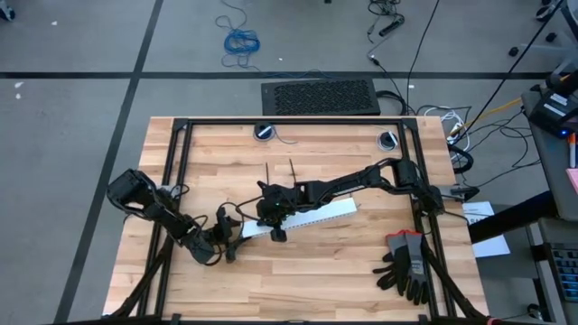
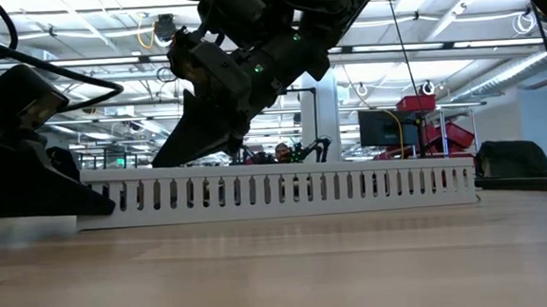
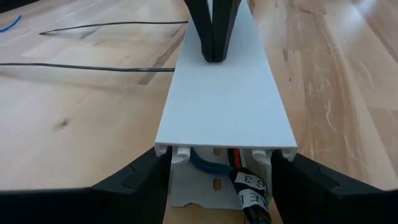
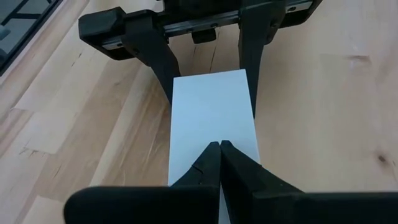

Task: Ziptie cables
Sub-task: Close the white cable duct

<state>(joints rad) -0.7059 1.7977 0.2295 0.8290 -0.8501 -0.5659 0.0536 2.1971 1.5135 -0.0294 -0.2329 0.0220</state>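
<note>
A white slotted strip (image 1: 302, 219) with a flat lid lies on the table's middle. At its open left end the cables (image 3: 211, 167) show inside it, blue and red wires beside a black labelled one. My left gripper (image 1: 237, 236) clasps that end. My right gripper (image 4: 219, 146) is shut, with its tips on the lid. Two thin black zipties (image 3: 112, 26) (image 3: 81, 67) lie flat on the wood on the strip's far side; in the high view they show as two zipties (image 1: 268, 171) (image 1: 292, 168). My left gripper has the strip's left end between its two fingers (image 3: 140, 177), one on each long side wall (image 3: 163, 152). The fingers come nearly level from the table's left and lie along the strip. The strip rests flat on the table. My right gripper's shut fingertips (image 3: 214, 53) press on the lid's top face (image 4: 211, 118), a short way in from the strip's left end. They slant down from the table's right side, pointing along the strip.
A black metal frame (image 1: 289, 122) rings the tabletop, with two round fittings (image 1: 264, 132) (image 1: 387, 140) at the far edge. Black and grey gloves (image 1: 405, 264) lie at the near right. Bare wood lies along the near edge.
</note>
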